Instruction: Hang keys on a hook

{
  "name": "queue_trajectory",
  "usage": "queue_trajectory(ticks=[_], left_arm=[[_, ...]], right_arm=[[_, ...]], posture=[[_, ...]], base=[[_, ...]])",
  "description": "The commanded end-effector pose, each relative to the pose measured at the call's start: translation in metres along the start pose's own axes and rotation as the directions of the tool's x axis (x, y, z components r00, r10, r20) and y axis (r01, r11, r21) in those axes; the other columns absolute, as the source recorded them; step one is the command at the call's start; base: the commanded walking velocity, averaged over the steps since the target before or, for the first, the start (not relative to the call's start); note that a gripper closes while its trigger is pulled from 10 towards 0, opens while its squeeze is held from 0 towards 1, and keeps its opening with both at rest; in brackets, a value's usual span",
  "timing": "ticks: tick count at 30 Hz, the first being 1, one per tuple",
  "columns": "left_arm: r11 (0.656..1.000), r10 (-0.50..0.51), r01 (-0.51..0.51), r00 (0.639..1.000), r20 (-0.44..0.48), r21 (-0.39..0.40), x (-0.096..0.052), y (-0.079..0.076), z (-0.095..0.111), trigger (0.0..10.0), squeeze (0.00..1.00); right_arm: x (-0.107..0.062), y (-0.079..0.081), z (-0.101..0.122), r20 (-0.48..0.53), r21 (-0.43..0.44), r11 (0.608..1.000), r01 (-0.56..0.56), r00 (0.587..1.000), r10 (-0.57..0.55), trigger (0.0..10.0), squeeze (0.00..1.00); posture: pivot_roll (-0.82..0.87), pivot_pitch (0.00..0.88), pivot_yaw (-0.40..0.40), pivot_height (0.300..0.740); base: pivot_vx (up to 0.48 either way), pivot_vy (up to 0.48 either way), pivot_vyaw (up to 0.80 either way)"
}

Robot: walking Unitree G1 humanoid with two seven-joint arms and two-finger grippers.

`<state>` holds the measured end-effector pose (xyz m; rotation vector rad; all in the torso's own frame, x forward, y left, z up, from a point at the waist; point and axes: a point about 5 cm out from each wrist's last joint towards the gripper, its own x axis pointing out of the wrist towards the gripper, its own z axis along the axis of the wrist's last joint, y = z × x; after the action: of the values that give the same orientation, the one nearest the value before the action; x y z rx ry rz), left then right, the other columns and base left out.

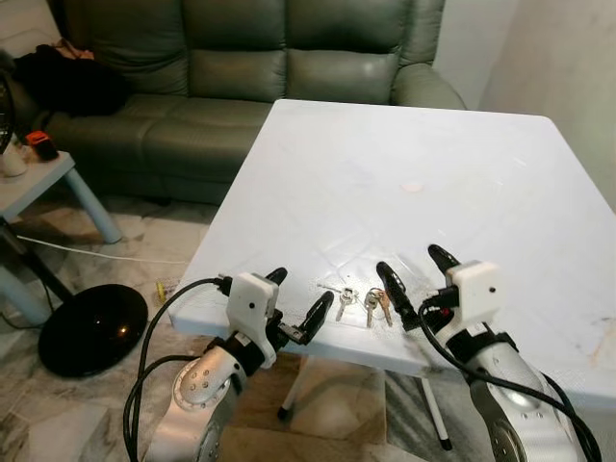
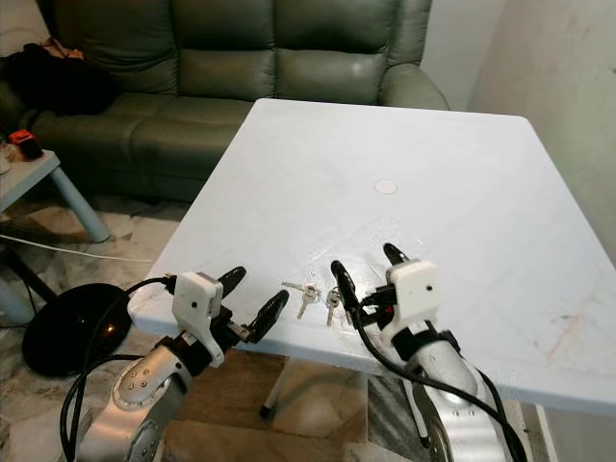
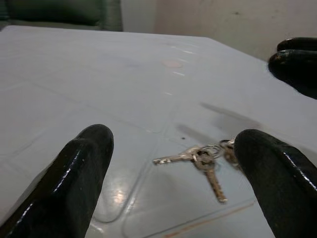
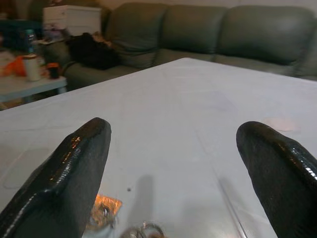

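You're at the pickup step: the keys (image 1: pixel 364 302) lie flat on the tabletop (image 1: pixel 404 144), between your left hand (image 1: pixel 296 306) and right hand (image 1: pixel 416 282), both spread wide and empty. Next you'll need a low pinch on the ring. No hook or readable writing anywhere.

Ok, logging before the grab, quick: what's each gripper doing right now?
Left gripper: open, empty, beside the keys on the white table.
Right gripper: open, empty, just over the keys.
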<state>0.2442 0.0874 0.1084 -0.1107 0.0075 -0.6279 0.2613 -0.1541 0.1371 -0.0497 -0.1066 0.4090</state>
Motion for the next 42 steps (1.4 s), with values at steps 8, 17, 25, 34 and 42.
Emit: queue_trajectory(ticks=[8, 17, 25, 34, 42], left_arm=[[1.000, -0.012, 0.013, 1.000, 0.012, -0.009, -0.006, -0.009, 0.004, 10.0, 0.00], [1.000, 0.000, 0.000, 1.000, 0.002, -0.024, -0.013, -0.013, 0.002, 10.0, 0.00], [0.999, 0.000, 0.000, 1.000, -0.001, -0.035, -0.014, -0.016, 0.003, 10.0, 0.00], [0.999, 0.000, 0.000, 1.000, -0.003, -0.040, -0.014, -0.018, 0.003, 10.0, 0.00], [0.999, 0.000, 0.000, 1.000, -0.005, -0.041, -0.014, -0.019, 0.004, 10.0, 0.00]], right_arm=[[0.009, 0.001, -0.002, -0.038, -0.018, 0.984, -0.178, 0.984, 0.177, 10.0, 0.00], [0.000, -0.001, -0.011, -0.135, -0.050, 0.948, -0.315, 0.943, 0.306, 10.0, 0.00], [-0.007, 0.003, -0.018, -0.201, -0.108, 0.912, -0.395, 0.907, 0.369, 7.3, 0.00], [-0.005, 0.018, -0.020, -0.174, -0.060, 0.913, -0.405, 0.905, 0.390, 0.0, 0.00], [0.000, 0.021, -0.022, -0.182, -0.086, 0.918, -0.388, 0.912, 0.369, 3.1, 0.00]], posture=[[0.15, 0.112, -0.029, 0.740], [0.16, 0.143, -0.040, 0.740], [0.16, 0.150, -0.042, 0.740], [0.16, 0.156, -0.044, 0.740], [0.16, 0.159, -0.042, 0.740]], base=[[0.000, 0.000, 0.00], [0.000, 0.000, 0.00], [0.000, 0.000, 0.00], [0.000, 0.000, 0.00], [0.000, 0.000, 0.00]])
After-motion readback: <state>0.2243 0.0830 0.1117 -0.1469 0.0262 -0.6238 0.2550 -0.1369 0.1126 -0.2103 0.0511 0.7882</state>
